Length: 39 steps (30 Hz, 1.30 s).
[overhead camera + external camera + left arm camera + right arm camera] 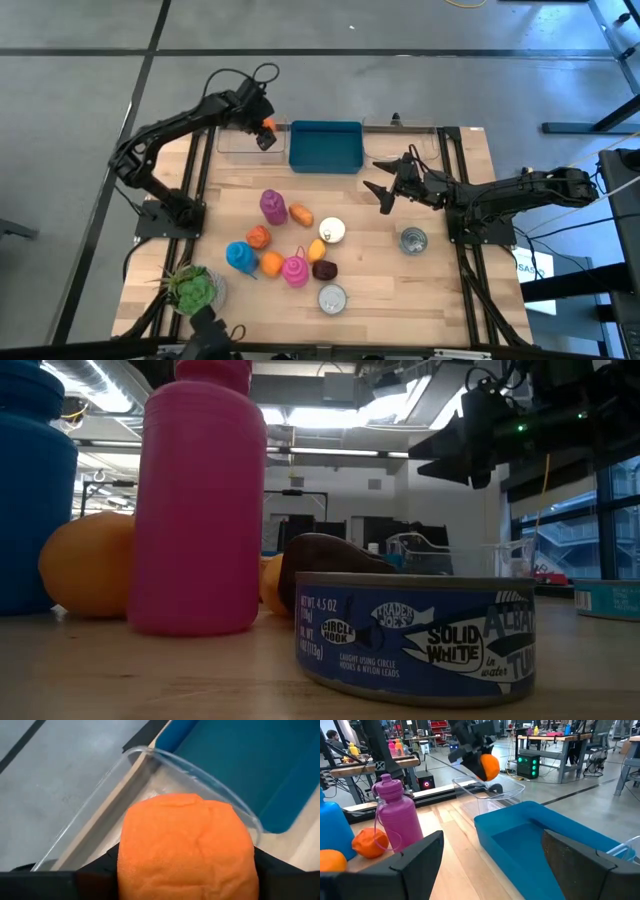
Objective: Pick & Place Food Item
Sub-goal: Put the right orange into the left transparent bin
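At far left of the table (400,290), the left arm reaches forward and bends down at the wrist, its gripper (264,128) hanging over a clear plastic tray (235,145). Its fingers (95,870) pinch an orange food item: rounded, soft-looking, finely pitted surface, held above the tray's curved rim.

Beside the tray: a blue bin (325,147), rectangular, smooth plastic.

Mid-table: a purple bottle (272,206), a blue bottle (240,256), a pink bottle (200,500), small orange fruits (271,263), a dark brown lump (324,269). A tin can (415,640), blue label, reads "TRADER JOE'S", "SOLID WHITE", "4.5 OZ".

At right, the right arm stretches out level above the wood-plank table, its gripper (385,185) near the bin with fingers (415,865) spread wide, holding nothing.
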Available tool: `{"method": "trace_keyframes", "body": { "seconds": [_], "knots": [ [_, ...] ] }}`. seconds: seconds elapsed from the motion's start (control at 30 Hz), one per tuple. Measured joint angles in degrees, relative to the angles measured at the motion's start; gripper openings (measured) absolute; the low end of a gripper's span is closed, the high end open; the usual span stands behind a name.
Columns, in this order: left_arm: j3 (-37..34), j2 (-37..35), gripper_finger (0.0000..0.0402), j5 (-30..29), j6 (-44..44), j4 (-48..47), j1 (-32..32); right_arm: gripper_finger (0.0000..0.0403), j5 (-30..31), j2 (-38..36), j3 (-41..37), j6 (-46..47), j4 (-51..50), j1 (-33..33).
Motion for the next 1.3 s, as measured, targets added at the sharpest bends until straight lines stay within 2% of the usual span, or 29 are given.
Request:
{"method": "trace_keyframes", "body": {
  "seconds": [0.33, 0.47, 0.67, 1.3],
  "knots": [
    [0.32, 3.85, 0.0221, -3.05, -0.54, -0.25, -0.42, 0.0334, 0.04, 0.00, 0.00, 0.98, 0.00, 0.00],
    [2.46, 6.68, 0.0221, -3.30, -0.61, -1.64, -1.44, 0.0334, 0.13, 0.00, 0.00, 0.85, 0.02, -0.04],
    [7.00, 11.57, 0.0221, -6.93, -0.01, -6.02, -2.08, 0.0334, 0.24, 0.00, 0.00, 0.83, -0.02, -0.04],
    [7.98, 21.48, 0.0221, -2.38, -0.64, -7.63, -2.06, 0.0334, 0.24, 0.00, -0.02, -0.26, -0.13, -0.04]
  ]
}}
